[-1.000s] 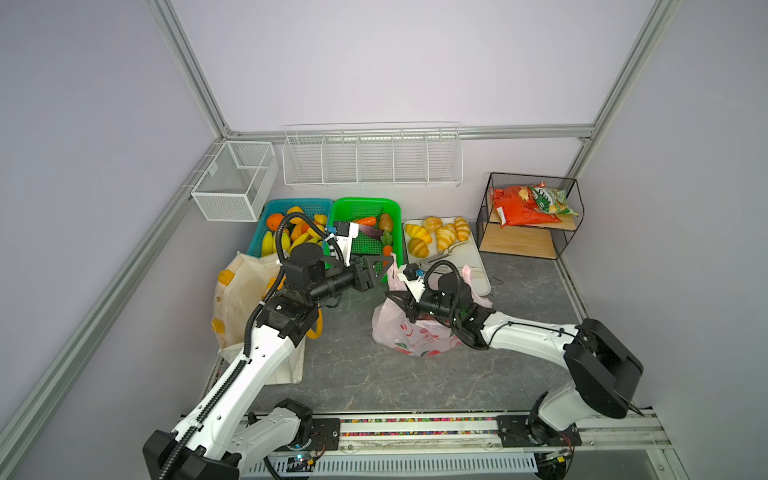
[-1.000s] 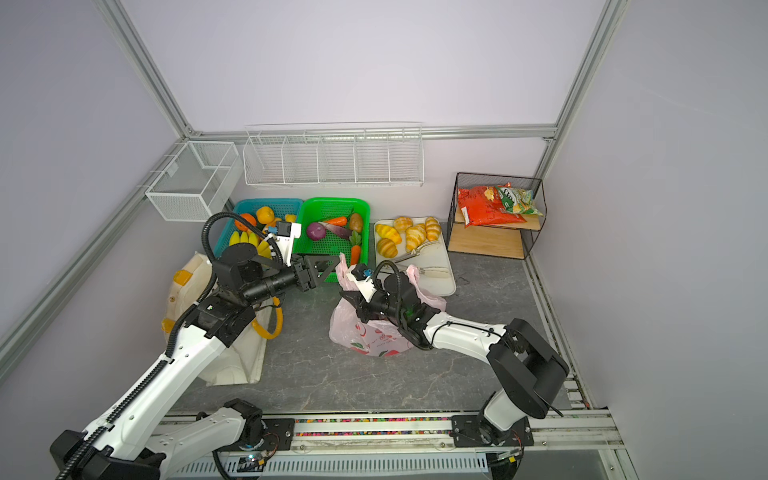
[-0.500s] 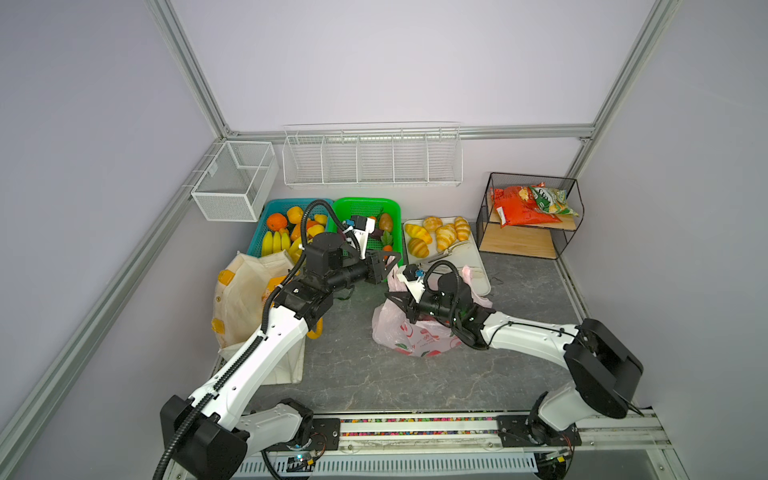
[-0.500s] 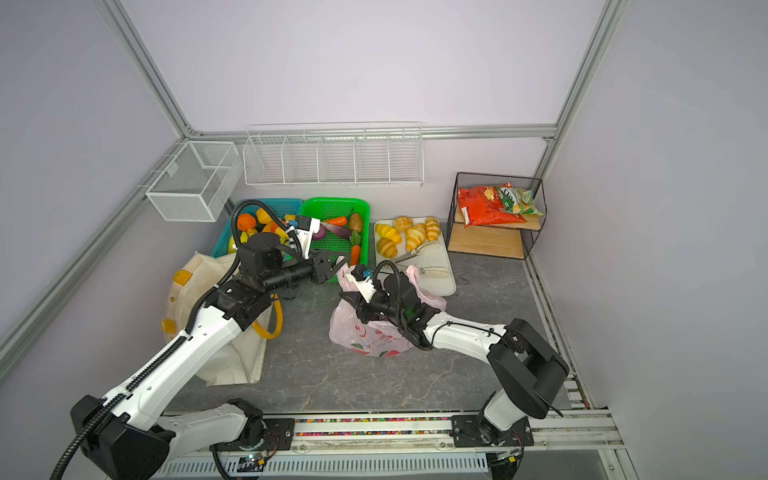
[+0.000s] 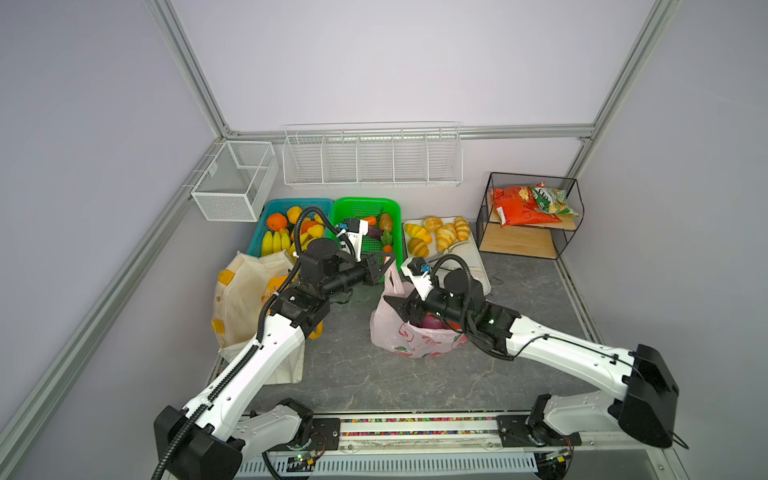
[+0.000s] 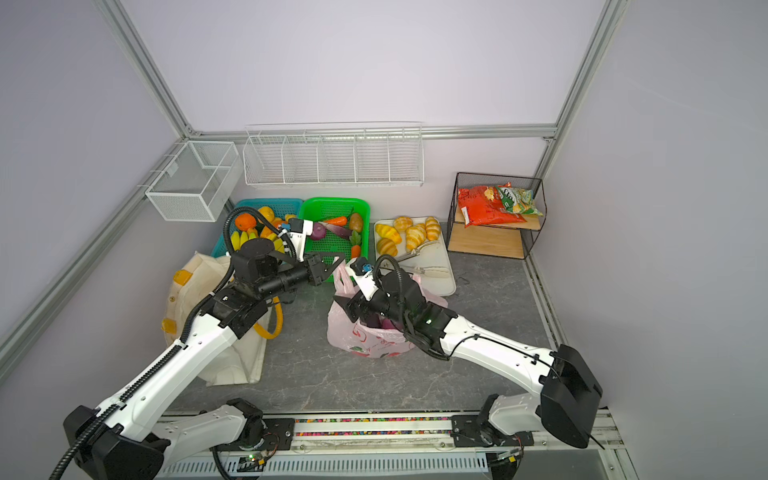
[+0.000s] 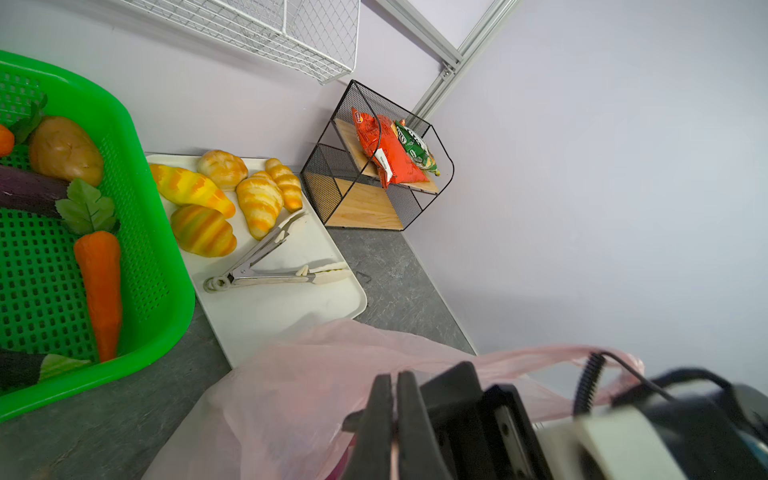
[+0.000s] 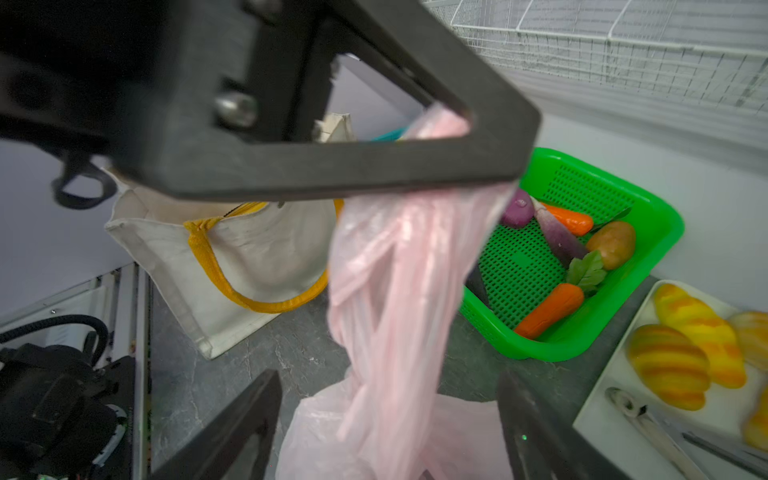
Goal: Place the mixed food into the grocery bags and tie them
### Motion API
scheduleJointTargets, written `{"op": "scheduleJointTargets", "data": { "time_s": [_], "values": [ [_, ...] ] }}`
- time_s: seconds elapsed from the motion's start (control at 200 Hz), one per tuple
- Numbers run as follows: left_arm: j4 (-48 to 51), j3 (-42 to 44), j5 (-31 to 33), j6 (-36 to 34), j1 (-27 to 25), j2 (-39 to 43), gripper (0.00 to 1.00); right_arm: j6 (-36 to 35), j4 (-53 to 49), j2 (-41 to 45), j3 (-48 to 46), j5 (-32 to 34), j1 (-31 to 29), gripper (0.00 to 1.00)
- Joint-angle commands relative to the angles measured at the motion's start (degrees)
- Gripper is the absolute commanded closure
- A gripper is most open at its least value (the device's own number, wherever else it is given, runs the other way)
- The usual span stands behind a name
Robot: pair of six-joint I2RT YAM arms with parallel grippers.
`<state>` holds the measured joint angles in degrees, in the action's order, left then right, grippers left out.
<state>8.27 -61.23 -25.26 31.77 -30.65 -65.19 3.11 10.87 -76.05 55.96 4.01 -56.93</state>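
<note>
No legible text: print on red crinkly snack packet [image 7: 390, 162] and green foil packet [image 7: 415, 145] too blurred.

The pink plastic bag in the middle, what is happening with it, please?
The left gripper is shut on the handle of the pink bag and holds it up, pulled taut. The right gripper is open, its jaws standing on either side of the hanging plastic, gripping nothing. A purple toy vegetable already lies inside the bag, which is not yet tied. The canvas tote stands to the side, untouched.
</note>
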Motion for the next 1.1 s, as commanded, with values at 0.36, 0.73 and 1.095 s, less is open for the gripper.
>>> {"op": "scheduleJointTargets", "data": {
  "time_s": [0.36,0.73,1.095],
  "values": [
    [-2.86,0.59,0.01,7.02,-0.12,0.89,1.00,6.20,15.62,-7.40,-1.92,24.02,-5.43,0.01],
    [-7.43,2.82,-2.28,14.29,3.76,2.24,1.00,4.24,32.45,-18.57,-10.95,23.89,-3.35,0.50],
    [-4.85,0.77,-1.90,10.73,4.64,-0.08,1.00,2.59,16.49,-11.59,-6.02,14.93,-0.62,0.33]
  ]
}}
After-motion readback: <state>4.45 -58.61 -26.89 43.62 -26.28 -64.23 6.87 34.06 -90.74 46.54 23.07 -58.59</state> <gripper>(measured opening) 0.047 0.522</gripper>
